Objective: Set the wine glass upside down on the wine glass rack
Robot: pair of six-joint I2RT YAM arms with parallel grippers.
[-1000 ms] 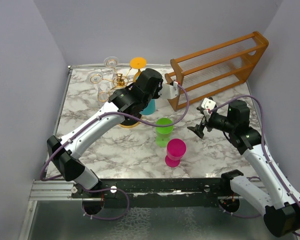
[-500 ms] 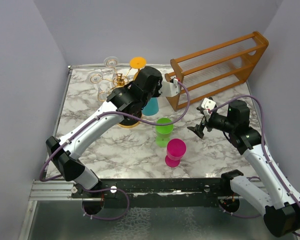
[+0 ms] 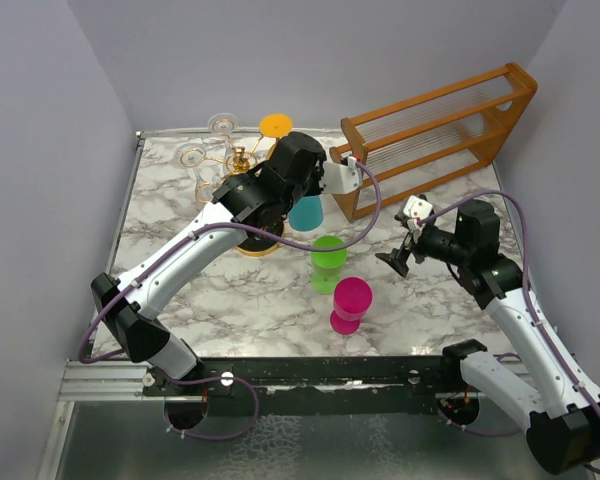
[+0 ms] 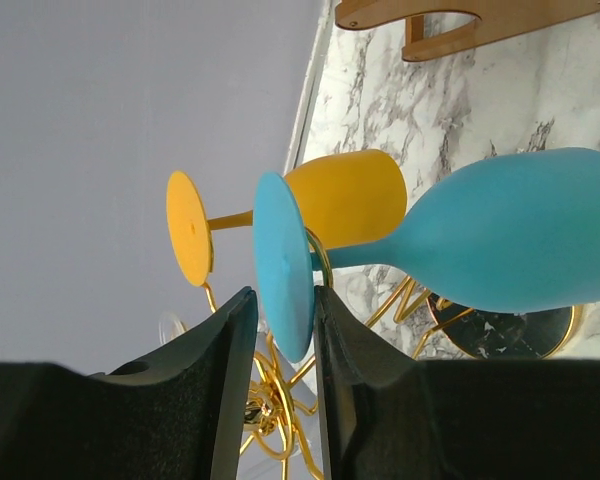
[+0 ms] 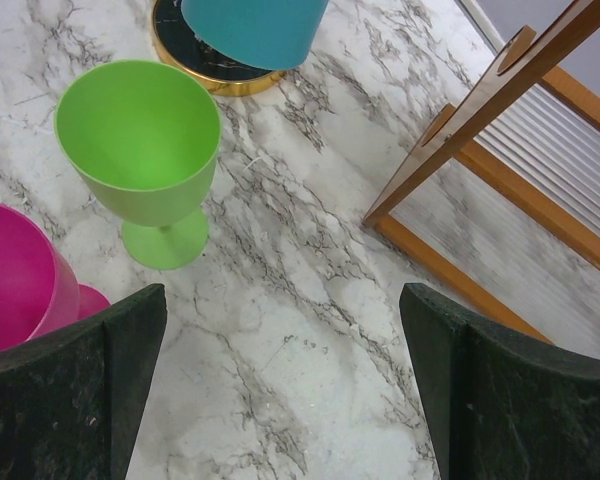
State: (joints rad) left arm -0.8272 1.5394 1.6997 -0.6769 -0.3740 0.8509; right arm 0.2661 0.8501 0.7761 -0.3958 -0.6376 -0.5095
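Observation:
A blue wine glass (image 4: 500, 235) hangs upside down on the wine glass rack (image 3: 238, 158), a gold wire stand with a dark round base (image 4: 500, 330). Its stem rests in a gold loop and its bowl (image 3: 305, 213) points down. My left gripper (image 4: 283, 295) straddles the glass's blue foot (image 4: 280, 265). The jaws are open, with a gap showing on the left side of the foot. An orange glass (image 4: 345, 200) hangs on the arm behind. My right gripper (image 5: 283, 300) hovers wide open over bare marble, right of the green glass (image 5: 140, 140).
A pink glass (image 3: 350, 300) and the green glass (image 3: 328, 260) stand upright mid-table. Two clear glasses (image 3: 193, 155) hang on the rack's far arms. The large wooden slatted rack (image 3: 440, 130) stands at the back right, close to my left wrist. Grey walls enclose the table.
My left gripper's jaws have widened around the blue glass's foot, loosening their grip. The left wrist shifted slightly. The right arm has not moved.

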